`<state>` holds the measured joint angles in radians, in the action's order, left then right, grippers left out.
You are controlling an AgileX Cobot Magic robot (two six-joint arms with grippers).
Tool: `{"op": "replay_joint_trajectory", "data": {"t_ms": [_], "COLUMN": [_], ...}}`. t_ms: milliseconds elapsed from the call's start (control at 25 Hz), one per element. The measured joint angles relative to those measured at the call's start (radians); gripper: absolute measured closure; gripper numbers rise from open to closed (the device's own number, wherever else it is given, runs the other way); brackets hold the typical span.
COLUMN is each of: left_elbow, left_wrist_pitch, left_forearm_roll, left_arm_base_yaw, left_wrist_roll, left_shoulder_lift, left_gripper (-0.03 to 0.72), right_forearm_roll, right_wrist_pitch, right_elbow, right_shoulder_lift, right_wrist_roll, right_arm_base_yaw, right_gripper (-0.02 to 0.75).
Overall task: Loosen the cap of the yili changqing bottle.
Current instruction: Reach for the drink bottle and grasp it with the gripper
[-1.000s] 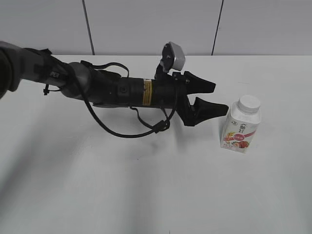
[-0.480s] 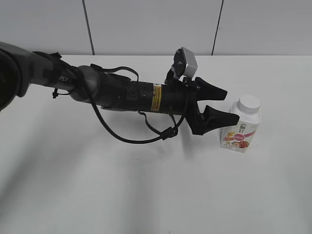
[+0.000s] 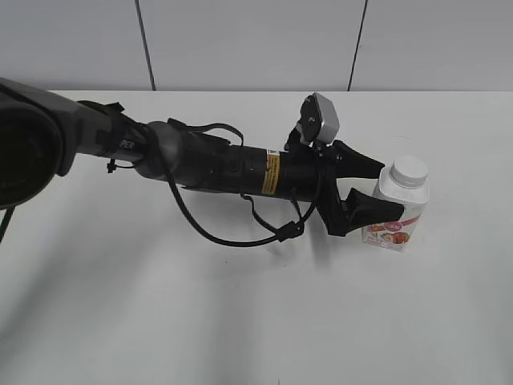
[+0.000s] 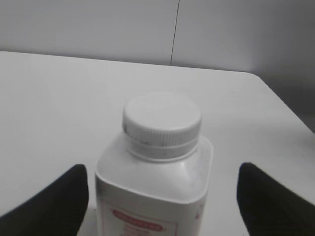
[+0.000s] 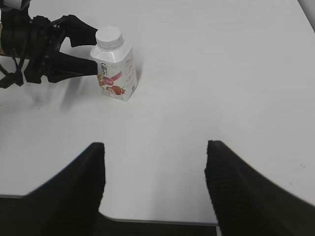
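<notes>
The yili changqing bottle (image 3: 398, 218) stands upright at the right of the white table, white with a pink-red fruit label. Its white cap (image 3: 410, 169) is on the neck. My left gripper (image 3: 392, 188) lies level and open. One finger is on each side of the bottle's body, with gaps to it. The left wrist view shows the bottle (image 4: 152, 194) and cap (image 4: 161, 120) close up between that gripper's (image 4: 162, 169) black fingers (image 4: 49, 204). My right gripper (image 5: 155, 145) is open and empty above the table's near edge, with the bottle (image 5: 118, 73) far ahead of it.
The white table (image 3: 240, 305) ends at a grey panelled wall (image 3: 240, 40) behind. The left arm and its looping black cable (image 3: 232, 237) stretch across the middle. The table's near edge (image 5: 157, 221) shows under the right gripper.
My left arm has moved right toward the bottle. Its open jaws, earlier short of the bottle, now stand on either side of it. The bottle has not moved.
</notes>
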<state>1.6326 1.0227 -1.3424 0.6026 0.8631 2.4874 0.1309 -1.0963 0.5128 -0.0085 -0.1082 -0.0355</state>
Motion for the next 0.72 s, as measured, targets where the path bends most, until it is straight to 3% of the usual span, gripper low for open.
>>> {"op": "replay_joint_trajectory", "data": {"t_ms": [560,720], "left_elbow": [0.000,0.000], "left_wrist_pitch": [-0.014,-0.014], "left_forearm_roll": [0.054,0.054], "left_arm_base_yaw": [0.009,0.017], "left_wrist_roll": [-0.002,-0.010], "left_shoulder_lift": [0.009,0.009], "left_gripper": [0.122,0.155], "right_forearm_roll": [0.000,0.000], "right_wrist_pitch": [0.000,0.000], "right_elbow": [0.000,0.000], "right_shoulder_lift": [0.000,0.000], "right_wrist_roll": [0.000,0.000], "right_arm_base_yaw": [0.000,0.000], "right_gripper": [0.227,0.227]}}
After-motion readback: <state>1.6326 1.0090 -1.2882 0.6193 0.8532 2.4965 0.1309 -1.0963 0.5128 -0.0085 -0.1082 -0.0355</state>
